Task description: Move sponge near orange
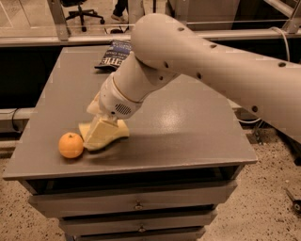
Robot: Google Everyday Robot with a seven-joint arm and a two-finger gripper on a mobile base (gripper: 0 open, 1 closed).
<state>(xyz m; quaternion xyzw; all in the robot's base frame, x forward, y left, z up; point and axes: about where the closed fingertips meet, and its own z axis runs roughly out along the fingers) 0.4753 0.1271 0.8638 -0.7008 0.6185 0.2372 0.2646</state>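
The orange sits near the front left edge of the grey table. The pale yellow sponge lies low on the table just right of the orange, almost touching it. My gripper comes down from the big white arm and is open over the sponge, with its pale fingers covering the sponge's middle. Only the sponge's left and right ends show.
A dark blue chip bag lies at the table's back edge. The table has drawers below its front edge. An office chair and a glass partition stand behind.
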